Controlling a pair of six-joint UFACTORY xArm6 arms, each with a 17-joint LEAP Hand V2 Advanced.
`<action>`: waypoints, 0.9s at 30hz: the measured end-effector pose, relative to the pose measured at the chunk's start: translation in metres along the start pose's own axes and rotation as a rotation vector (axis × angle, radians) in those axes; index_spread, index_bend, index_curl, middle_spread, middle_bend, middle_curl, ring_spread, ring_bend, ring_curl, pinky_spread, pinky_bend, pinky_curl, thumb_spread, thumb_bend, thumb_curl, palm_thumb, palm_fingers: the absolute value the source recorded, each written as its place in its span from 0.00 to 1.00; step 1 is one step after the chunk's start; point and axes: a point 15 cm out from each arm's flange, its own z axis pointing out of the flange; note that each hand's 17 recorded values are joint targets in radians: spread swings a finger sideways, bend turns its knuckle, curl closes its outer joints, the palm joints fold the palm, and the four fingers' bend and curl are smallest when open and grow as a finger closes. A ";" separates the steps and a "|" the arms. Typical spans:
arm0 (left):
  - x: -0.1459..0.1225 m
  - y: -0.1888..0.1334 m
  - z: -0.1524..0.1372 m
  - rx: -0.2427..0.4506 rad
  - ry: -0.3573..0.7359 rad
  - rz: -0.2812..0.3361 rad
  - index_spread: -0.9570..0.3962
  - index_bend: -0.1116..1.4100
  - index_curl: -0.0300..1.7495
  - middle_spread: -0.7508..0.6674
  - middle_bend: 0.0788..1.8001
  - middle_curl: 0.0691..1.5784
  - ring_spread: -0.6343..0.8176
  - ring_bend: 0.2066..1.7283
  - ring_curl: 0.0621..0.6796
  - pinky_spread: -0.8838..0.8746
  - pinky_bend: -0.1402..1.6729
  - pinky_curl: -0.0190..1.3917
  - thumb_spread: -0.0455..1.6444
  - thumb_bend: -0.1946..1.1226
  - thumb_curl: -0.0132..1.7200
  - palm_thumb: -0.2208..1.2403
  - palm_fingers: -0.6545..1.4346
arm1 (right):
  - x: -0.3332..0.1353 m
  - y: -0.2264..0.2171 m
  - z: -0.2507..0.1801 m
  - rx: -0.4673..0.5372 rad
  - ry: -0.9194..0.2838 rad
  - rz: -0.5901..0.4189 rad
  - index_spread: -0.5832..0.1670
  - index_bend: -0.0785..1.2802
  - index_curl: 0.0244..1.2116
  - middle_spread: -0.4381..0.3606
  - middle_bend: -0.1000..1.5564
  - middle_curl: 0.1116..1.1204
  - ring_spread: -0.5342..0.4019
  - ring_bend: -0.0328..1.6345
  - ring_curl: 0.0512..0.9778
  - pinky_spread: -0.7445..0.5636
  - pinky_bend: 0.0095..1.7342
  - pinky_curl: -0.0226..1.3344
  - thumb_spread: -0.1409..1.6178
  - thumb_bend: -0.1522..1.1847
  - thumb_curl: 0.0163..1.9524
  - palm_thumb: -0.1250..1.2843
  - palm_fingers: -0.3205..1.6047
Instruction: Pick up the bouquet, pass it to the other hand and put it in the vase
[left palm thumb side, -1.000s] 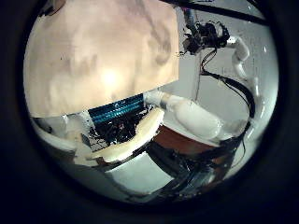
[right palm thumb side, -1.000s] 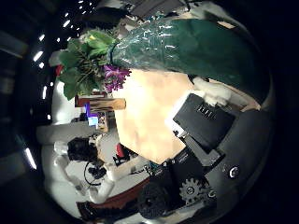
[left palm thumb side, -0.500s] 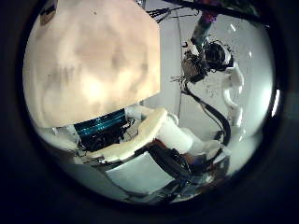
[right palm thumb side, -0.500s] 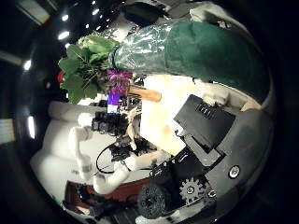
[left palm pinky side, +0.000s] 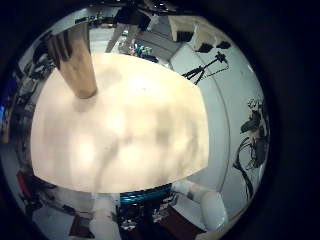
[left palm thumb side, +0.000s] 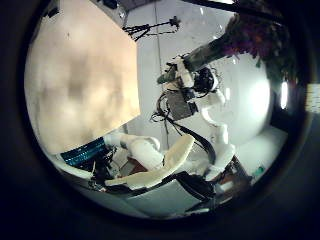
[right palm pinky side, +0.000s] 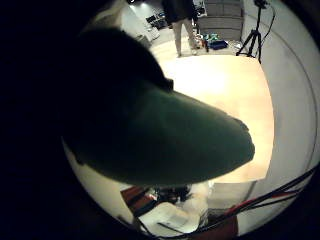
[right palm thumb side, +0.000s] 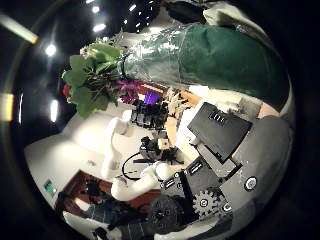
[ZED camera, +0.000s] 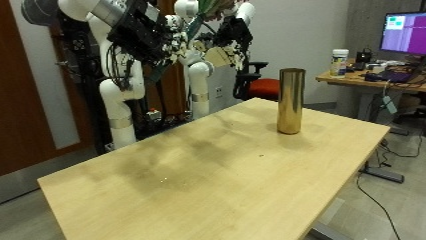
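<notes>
Right hand (ZED camera: 140, 40) is raised well above the far edge of the table (ZED camera: 200, 190), its fingers curled round the dark green wrapper (right palm thumb side: 215, 55) of the bouquet (right palm thumb side: 105, 72). The wrapper lies close across the palm, and the leaves and purple flowers stick out past the hand towards the left hand (ZED camera: 234, 30). That one hangs just beside it, fingers loosely straight and holding nothing. Below and beyond the left hand, well apart, the tall brass-coloured vase (ZED camera: 290, 100) stands upright on the table.

Even indoor light; soft glare on desk (ZED camera: 240, 170). Ceiling lamps flare in right thumb palm view. Palm views bulge, dark-rimmed.
</notes>
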 end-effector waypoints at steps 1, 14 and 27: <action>0.001 0.000 -0.001 0.003 0.041 0.000 0.75 0.18 0.19 0.63 0.07 0.20 0.63 0.22 0.19 0.61 0.25 0.23 0.49 0.12 0.20 0.21 0.45 | 0.000 -0.001 0.000 0.003 -0.010 -0.005 0.38 0.79 0.87 0.38 0.87 0.67 0.36 0.89 0.64 0.39 0.61 0.90 0.26 0.10 0.55 0.96 0.76; 0.002 -0.003 -0.006 0.068 0.247 0.032 0.75 0.18 0.19 0.66 0.07 0.19 0.65 0.23 0.19 0.65 0.24 0.23 0.48 0.12 0.20 0.21 0.42 | 0.035 0.033 0.054 0.008 -0.264 0.099 0.40 0.80 0.85 0.39 0.87 0.66 0.37 0.89 0.64 0.38 0.61 0.90 0.23 0.10 0.54 0.95 0.76; 0.001 -0.009 -0.005 0.126 0.374 0.016 0.76 0.18 0.19 0.66 0.09 0.20 0.65 0.23 0.19 0.66 0.26 0.23 0.47 0.12 0.21 0.23 0.42 | 0.051 0.050 0.102 0.000 -0.323 0.086 0.41 0.81 0.84 0.39 0.88 0.66 0.37 0.90 0.64 0.38 0.60 0.92 0.21 0.11 0.53 0.96 0.76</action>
